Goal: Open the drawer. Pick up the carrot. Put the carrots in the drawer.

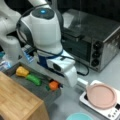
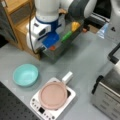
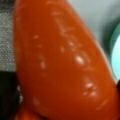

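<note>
Grey tabletop; open drawer (image 1: 37, 91) holds carrot (image 1: 53, 85), end effector (image 1: 58, 86) grip unclear.

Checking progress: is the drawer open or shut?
Open: the drawer is pulled out, with yellow and green items and the carrot inside.

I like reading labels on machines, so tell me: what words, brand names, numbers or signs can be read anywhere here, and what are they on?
No text can be read anywhere.
Small cooker: white marks beside its front buttons, too blurred to read.
Toaster oven: black knobs, no readable markings.
Robot arm: only a glowing blue light, no lettering.
Drawer, carrot and teal bowl: no text; the claw is hidden.
</note>
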Robot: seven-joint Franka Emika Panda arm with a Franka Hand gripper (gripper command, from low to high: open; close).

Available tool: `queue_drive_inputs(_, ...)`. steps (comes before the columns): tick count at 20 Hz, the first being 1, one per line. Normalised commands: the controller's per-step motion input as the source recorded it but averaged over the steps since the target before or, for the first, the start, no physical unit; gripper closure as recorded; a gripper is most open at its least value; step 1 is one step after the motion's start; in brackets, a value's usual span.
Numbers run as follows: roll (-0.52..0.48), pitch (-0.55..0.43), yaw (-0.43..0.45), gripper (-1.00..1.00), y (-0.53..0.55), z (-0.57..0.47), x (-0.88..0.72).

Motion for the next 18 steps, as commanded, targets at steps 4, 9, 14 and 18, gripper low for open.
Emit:
queue_drive_inputs(4, 0.117, -0.249, -0.004, 1.00, -0.03, -0.16, -0.43)
queue_drive_inputs(9, 0.105, -0.255, 0.007, 1.00, -0.06, -0.16, -0.38)
queue_drive_inputs(14, 0.105, -0.249, 0.013, 1.00, -0.05, -0.18, -0.32)
queue_drive_inputs(18, 0.101, -0.225, 0.017, 1.00, -0.06, -0.15, -0.29)
